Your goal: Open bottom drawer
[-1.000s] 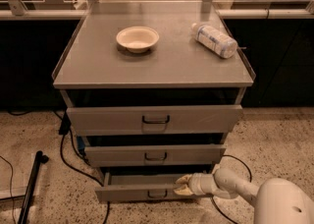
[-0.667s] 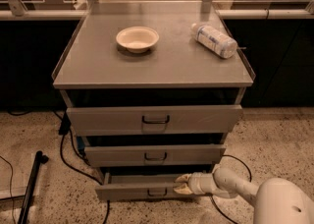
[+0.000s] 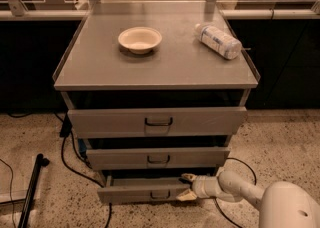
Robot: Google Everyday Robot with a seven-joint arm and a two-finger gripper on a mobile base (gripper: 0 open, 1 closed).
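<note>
Looking down on the grey cabinet (image 3: 160,72) in the camera view, and straight to the action at its foot. Down at floor level, the bottom drawer (image 3: 140,190), narrowest front of the three, standing a little way out from the frame, a strip of its shallow tray showing behind the front. Coming in low from the right, the white arm (image 3: 235,188), with the gripper (image 3: 185,187) at the right end of that drawer front. Fingers (image 3: 188,177) spread wide, one by the front's top edge, the other down near its bottom edge; pressing or merely straddling, impossible to tell.

Checking against a second ago: barely any change except the fingers, now much wider open. Same gap at the drawer, same spot for the gripper, same reach of the arm.

Above, the middle drawer (image 3: 120,158) and the top drawer (image 3: 110,121), each with a dark gap over its front. Up on the cabinet's top, a cream bowl (image 3: 140,38) left of centre and a plastic bottle (image 3: 217,41) lying on its side to the right, well apart, both in the same places as before. On the speckled floor to the left, a black cable (image 3: 70,159) and a dark pole (image 3: 30,192), unmoved.
</note>
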